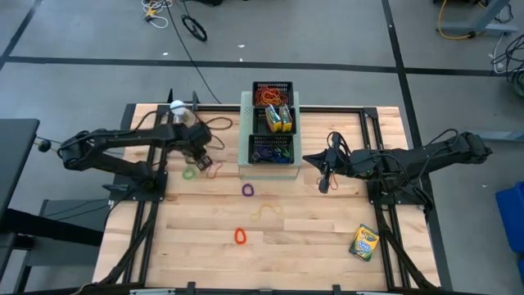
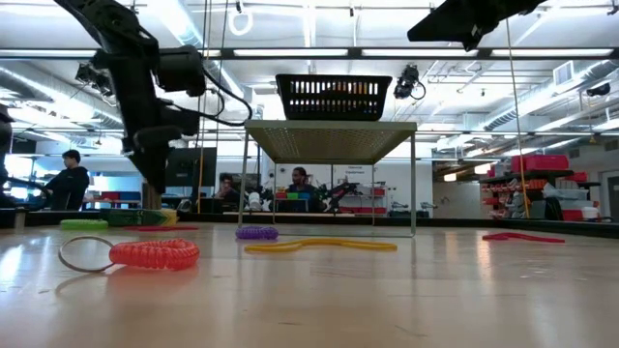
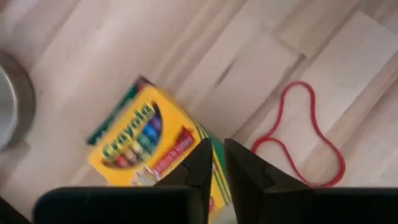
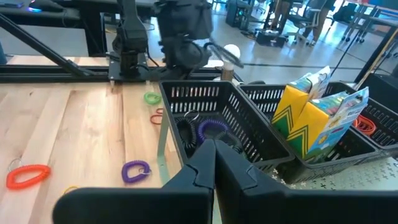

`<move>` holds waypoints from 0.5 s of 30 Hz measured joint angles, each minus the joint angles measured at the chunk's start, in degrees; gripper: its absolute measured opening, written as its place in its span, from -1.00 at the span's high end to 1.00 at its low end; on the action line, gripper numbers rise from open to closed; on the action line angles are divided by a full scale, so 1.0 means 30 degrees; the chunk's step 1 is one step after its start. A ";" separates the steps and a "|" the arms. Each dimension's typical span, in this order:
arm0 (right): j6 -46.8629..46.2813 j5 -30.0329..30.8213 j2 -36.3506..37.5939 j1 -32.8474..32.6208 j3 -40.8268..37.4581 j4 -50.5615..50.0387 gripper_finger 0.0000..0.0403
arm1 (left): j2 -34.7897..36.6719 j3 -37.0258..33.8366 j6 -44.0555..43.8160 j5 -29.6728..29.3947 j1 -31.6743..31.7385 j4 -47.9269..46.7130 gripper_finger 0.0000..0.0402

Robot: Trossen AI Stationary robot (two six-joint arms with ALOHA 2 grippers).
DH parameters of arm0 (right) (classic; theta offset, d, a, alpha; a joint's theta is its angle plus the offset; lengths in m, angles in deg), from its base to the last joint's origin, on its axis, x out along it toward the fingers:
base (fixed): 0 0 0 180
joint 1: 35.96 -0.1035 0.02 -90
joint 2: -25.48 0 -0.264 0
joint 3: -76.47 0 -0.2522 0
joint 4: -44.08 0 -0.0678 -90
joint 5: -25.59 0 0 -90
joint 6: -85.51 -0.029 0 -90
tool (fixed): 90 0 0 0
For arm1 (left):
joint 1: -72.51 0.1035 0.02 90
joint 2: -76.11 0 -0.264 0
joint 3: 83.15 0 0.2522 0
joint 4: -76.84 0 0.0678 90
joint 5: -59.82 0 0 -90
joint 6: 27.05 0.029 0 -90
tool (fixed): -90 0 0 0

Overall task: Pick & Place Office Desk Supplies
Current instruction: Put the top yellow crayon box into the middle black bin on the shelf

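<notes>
High view: left gripper (image 1: 204, 161) hangs over the wooden worktop (image 1: 311, 246) left of the pale-green perforated box (image 1: 245, 170); its jaws are nearly closed and hold nothing. Left wrist view: a yellow-and-green crayon box (image 3: 146, 143) lies flat under them, beside a thin red rubber-band loop (image 3: 301, 137). Right gripper (image 1: 325, 174) hovers right of the perforated box, jaws pressed together, empty. Black mesh trays (image 1: 272, 123) on that box hold crayon boxes and bands. Another crayon box (image 1: 364, 242) lies near the worktop's front right.
</notes>
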 joint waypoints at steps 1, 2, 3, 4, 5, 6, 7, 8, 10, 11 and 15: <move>0.0000 -0.0002 0.0000 0.0000 0.0000 0.0000 0.97 | -0.0128 0.0234 0.0735 0.0346 0.0439 -0.0003 0.72; 0.0000 -0.0004 0.0000 0.0007 0.0000 -0.0003 0.97 | -0.0284 0.0451 0.1374 0.0755 0.0869 -0.0004 0.67; 0.0000 -0.0011 0.0000 0.0002 0.0000 -0.0007 0.97 | -0.0470 0.0659 0.2151 0.0966 0.1338 -0.0018 0.63; 0.0000 -0.0012 0.0000 0.0004 0.0000 -0.0011 0.97 | -0.0648 0.0892 0.2908 0.1219 0.1771 -0.0091 0.58; 0.0000 -0.0018 0.0000 0.0001 0.0000 -0.0049 0.97 | -0.0835 0.1139 0.3744 0.1357 0.2212 -0.0199 0.53; 0.0000 -0.0022 0.0000 0.0004 0.0000 -0.0104 0.97 | -0.1056 0.1392 0.4592 0.1344 0.2620 -0.0426 0.49; 0.0000 -0.0026 0.0000 0.0000 0.0000 -0.0161 0.97 | -0.1295 0.1619 0.5450 0.1322 0.3009 -0.0618 0.44; 0.0000 -0.0026 0.0000 0.0000 0.0000 -0.0211 0.97 | -0.1547 0.1865 0.6212 0.1330 0.3381 -0.0854 0.40; 0.0000 -0.0078 0.0000 0.0007 0.0000 -0.0288 0.97 | -0.2059 0.2288 0.7610 0.1321 0.3988 -0.1225 0.31; 0.0000 -0.0119 0.0000 0.0007 0.0000 -0.0323 0.97 | -0.2330 0.2459 0.8369 0.1329 0.4268 -0.1359 0.27; 0.0000 -0.0186 0.0000 0.0000 0.0000 -0.0609 0.97 | -0.3688 0.2954 1.1179 0.1452 0.5234 -0.1443 0.14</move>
